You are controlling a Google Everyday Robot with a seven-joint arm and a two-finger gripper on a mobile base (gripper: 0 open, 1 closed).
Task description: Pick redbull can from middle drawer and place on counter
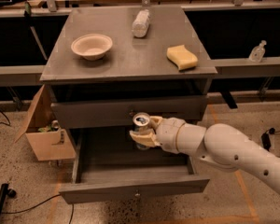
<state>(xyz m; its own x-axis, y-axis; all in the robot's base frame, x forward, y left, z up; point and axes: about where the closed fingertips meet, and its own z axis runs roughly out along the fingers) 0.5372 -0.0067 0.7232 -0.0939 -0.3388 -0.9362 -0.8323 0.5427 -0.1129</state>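
Note:
The redbull can [141,122] shows its shiny silver top and is held upright in my gripper [143,132], whose tan fingers are shut around its body. The can is lifted above the open middle drawer [135,190], in front of the closed upper drawer front [98,112]. My white arm [224,150] reaches in from the lower right. The counter [130,55] is the grey metal top of the cabinet, above and behind the can.
On the counter stand a whitish bowl [91,45], a whitish plastic bottle [141,23] lying down, and a yellow sponge [182,57]. An open cardboard box [44,129] sits on the floor left of the cabinet. Cables lie on the floor.

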